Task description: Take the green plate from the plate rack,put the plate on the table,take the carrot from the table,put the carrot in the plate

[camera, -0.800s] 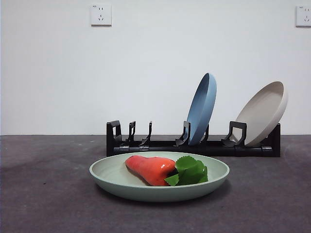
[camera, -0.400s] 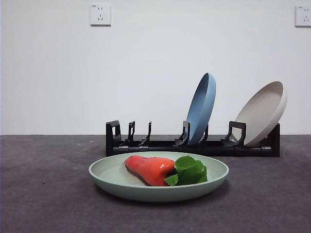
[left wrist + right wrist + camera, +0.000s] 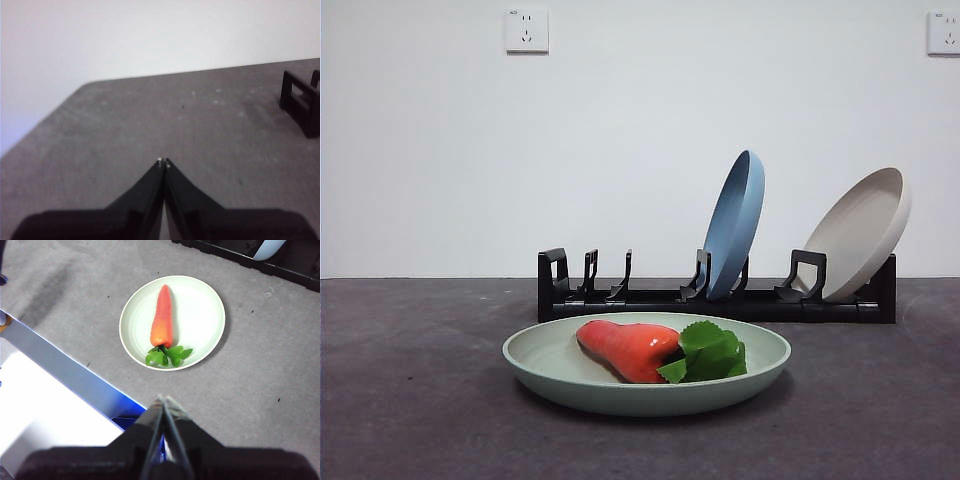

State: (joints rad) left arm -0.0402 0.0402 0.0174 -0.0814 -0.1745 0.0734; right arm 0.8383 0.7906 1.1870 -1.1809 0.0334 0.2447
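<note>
The green plate (image 3: pixel 620 385) lies flat on the dark grey table (image 3: pixel 410 400) in front of the plate rack (image 3: pixel 650 298). The carrot (image 3: pixel 625 348) lies in the plate with its green leaves toward the right. Both also show in the right wrist view, the plate (image 3: pixel 200 310) with the carrot (image 3: pixel 161 317) in it. My right gripper (image 3: pixel 163 401) is shut and empty, high above the table and back from the plate. My left gripper (image 3: pixel 163 162) is shut and empty over bare table, away from the rack's end (image 3: pixel 300 102).
A blue plate (image 3: pixel 735 222) and a beige plate (image 3: pixel 865 230) stand in the rack's right half. The rack's left slots hold nothing. The table's edge (image 3: pixel 70 367) runs close to my right gripper.
</note>
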